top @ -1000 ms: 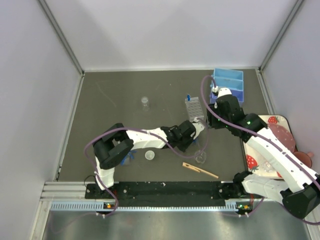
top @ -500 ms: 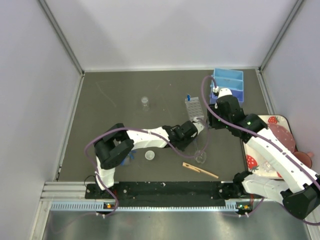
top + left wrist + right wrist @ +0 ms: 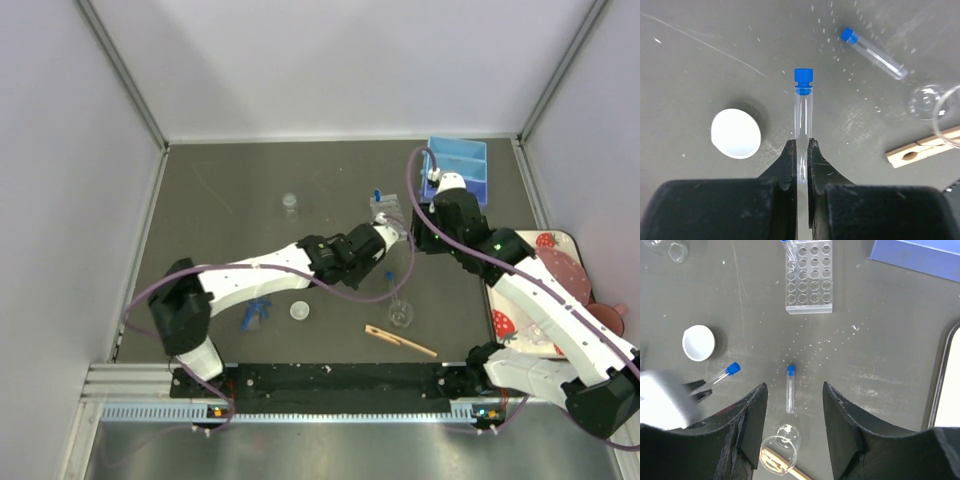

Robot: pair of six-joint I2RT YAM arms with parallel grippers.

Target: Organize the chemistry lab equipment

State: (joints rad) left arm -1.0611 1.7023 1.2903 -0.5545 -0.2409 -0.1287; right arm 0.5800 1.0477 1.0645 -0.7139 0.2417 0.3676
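Observation:
My left gripper (image 3: 801, 150) is shut on a clear tube (image 3: 803, 115) with a blue cap, held off the table. From above, the left gripper (image 3: 388, 234) hangs at the near end of the clear tube rack (image 3: 384, 212), which holds one capped tube (image 3: 377, 194). A second tube (image 3: 790, 389) lies flat below my right gripper (image 3: 794, 415), which is open and empty, high above the table. Near it are a small glass beaker (image 3: 780, 452) and a wooden clip (image 3: 400, 340). A white round dish (image 3: 736, 133) sits to the left.
Blue tweezers (image 3: 255, 312) lie near the left arm's base. Another small beaker (image 3: 290, 206) stands mid-table. A blue box (image 3: 458, 170) is at the back right, with the strawberry-print tray (image 3: 560, 260) along the right edge.
My left gripper closed on a tube, lifted it and carried it away from the beaker toward the rack. The second tube now lies uncovered. The right arm stayed put.

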